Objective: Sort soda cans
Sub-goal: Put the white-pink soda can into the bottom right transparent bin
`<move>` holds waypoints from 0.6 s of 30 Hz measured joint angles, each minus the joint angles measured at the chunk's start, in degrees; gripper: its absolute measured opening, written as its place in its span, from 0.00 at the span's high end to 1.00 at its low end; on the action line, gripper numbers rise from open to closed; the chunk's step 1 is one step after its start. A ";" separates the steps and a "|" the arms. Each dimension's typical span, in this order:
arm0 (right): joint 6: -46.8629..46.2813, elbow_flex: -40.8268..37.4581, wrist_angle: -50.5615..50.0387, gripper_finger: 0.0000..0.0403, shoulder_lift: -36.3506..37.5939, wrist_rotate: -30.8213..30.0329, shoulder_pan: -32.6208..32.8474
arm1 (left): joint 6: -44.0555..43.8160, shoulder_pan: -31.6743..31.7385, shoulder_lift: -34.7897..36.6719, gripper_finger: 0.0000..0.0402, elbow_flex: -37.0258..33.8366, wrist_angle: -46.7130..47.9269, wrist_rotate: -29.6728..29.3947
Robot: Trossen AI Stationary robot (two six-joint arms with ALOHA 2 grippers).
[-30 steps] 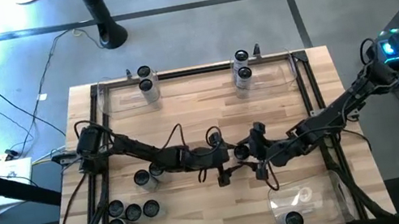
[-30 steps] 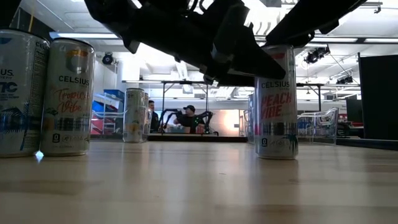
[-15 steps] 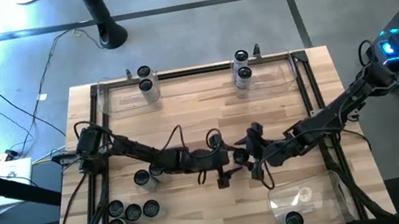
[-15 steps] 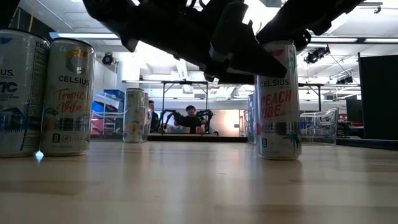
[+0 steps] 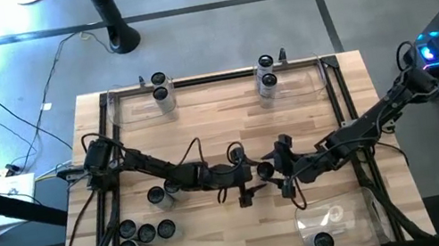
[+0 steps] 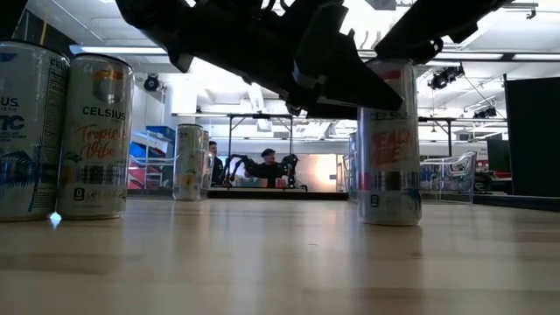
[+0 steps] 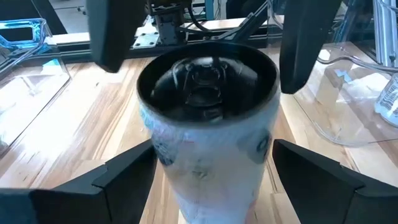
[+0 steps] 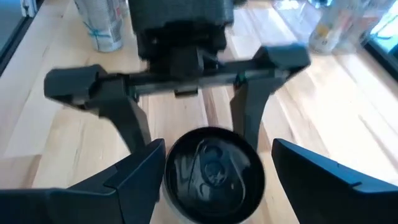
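One soda can [image 7: 208,124] stands upright on the wooden table [image 5: 220,123] at its middle; in the low view this can [image 6: 389,144] rests on its base. My right gripper [image 8: 217,155] reaches it from the table's right side and is part open around it. From the left, my left gripper [image 7: 214,162] stands open with its fingers close on either side of the can's body; whether they touch it does not show. In the high view both grippers meet over the can [image 5: 266,169]. My right gripper has the can's top between its two fingers [image 8: 134,174], without pinching it. The fingers come slanting down from the table's right side. The can stays upright with its base on the table.
Two cans [image 5: 162,92] stand in a clear bin at the far left and two cans [image 5: 266,76] in another at the far right. A near-right bin [image 5: 353,212] holds one can [image 5: 323,241]. Several loose cans [image 5: 144,234] cluster at the near left, beside the left arm.
Half a second ago my right gripper stood slightly further toward the table's left and the can leaned a little. Both are back where they were a second ago, the can upright on its base.
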State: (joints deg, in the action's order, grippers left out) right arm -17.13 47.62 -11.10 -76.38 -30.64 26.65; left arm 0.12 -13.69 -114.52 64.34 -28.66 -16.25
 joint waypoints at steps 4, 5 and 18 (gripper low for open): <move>-4.63 0.13 -4.60 0.28 -0.49 0.35 0.04 | -0.04 0.04 0.00 0.23 0.00 -0.01 0.00; -5.17 0.11 -5.28 0.28 -0.76 0.52 0.02 | -0.02 0.04 0.00 0.23 0.00 0.00 -0.09; -4.11 0.15 -0.53 0.36 -3.71 1.04 -0.39 | -0.53 0.07 0.09 0.23 0.00 1.79 -0.52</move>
State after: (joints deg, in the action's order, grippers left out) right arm -21.24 47.77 -11.63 -80.09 -29.60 26.26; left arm -0.41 -13.63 -114.43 64.34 -26.87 -16.77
